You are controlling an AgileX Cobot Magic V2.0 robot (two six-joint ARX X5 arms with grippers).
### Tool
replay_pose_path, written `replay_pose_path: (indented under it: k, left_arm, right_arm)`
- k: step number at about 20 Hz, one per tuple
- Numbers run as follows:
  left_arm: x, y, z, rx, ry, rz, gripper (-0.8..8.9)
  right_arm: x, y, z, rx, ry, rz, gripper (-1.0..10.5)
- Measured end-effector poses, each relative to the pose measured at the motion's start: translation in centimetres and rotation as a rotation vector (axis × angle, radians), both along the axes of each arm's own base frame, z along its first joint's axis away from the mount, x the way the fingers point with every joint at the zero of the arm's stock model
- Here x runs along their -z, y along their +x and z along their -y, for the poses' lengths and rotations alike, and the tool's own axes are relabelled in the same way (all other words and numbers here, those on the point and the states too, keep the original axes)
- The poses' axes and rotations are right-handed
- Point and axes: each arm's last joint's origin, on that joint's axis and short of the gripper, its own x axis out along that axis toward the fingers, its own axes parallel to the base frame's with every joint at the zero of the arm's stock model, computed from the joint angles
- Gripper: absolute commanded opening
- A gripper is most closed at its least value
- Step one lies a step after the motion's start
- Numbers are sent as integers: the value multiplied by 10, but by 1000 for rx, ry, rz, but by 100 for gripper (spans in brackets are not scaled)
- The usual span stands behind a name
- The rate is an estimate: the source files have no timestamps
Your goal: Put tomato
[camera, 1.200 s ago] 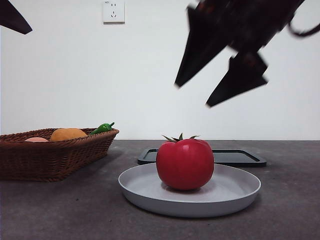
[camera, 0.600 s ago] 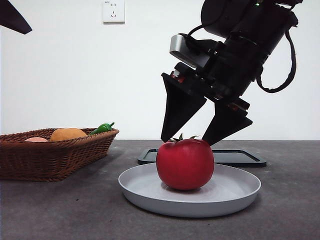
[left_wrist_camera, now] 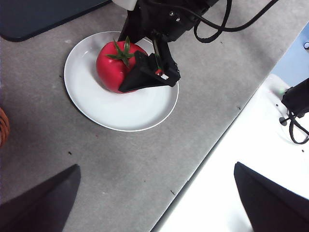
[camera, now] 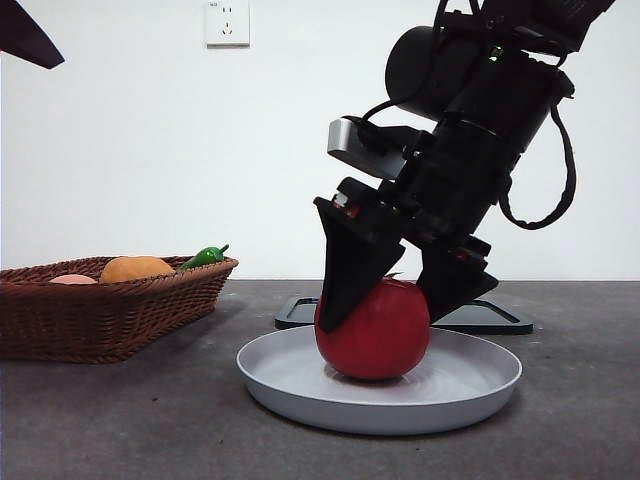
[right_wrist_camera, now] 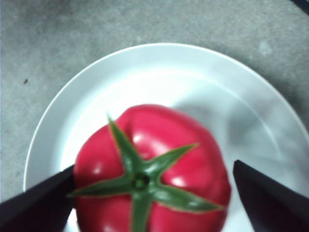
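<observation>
Tomato (camera: 375, 330): you see it resting on the grey plate (camera: 470, 385), tabletop centre.
Right end effector (camera: 385, 305): spread wide, one jaw on each side of the tomato, no grip visible.
Left end effector (left_wrist_camera: 154, 193): held high, wide open, empty.
Basket (camera: 100, 310): at 9 o'clock from the plate.
Writing: none you could read.

Your tomato (camera: 378, 335) is glossy red, round and slightly lobed, with a dark green, star-shaped stem on top (five thin points, plain in the right wrist view (right_wrist_camera: 145, 181)). It sits upright with the stem facing up, resting on the white plate (camera: 470, 385), a little off the plate's middle. From the left wrist camera you see it (left_wrist_camera: 112, 70) toward one side of the plate (left_wrist_camera: 111, 113). Its skin looks smooth and unbroken, with bright highlights on the upper shoulders.
</observation>
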Motion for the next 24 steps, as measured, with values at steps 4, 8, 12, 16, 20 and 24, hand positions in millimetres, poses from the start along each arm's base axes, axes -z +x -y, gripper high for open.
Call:
replay_pose_path:
  k: [4, 8, 12, 16, 20, 24]
  left_arm:
    - [0, 0, 0, 0, 0, 0, 496]
    - [0, 0, 0, 0, 0, 0, 496]
    - [0, 0, 0, 0, 0, 0, 496]
    - [0, 0, 0, 0, 0, 0, 496]
    - [0, 0, 0, 0, 0, 0, 496]
    - [0, 0, 0, 0, 0, 0, 496]
  right_arm:
    - [0, -1, -1, -6, 2, -2, 130]
    - [-6, -1, -1, -6, 8, 7, 127]
    - [-61, 12, -5, 39, 68, 191, 126]
    - [-94, 34, 1, 158, 87, 386, 126]
    - [-87, 68, 15, 244, 123, 467, 126]
    - [-47, 104, 28, 310, 71, 416, 126]
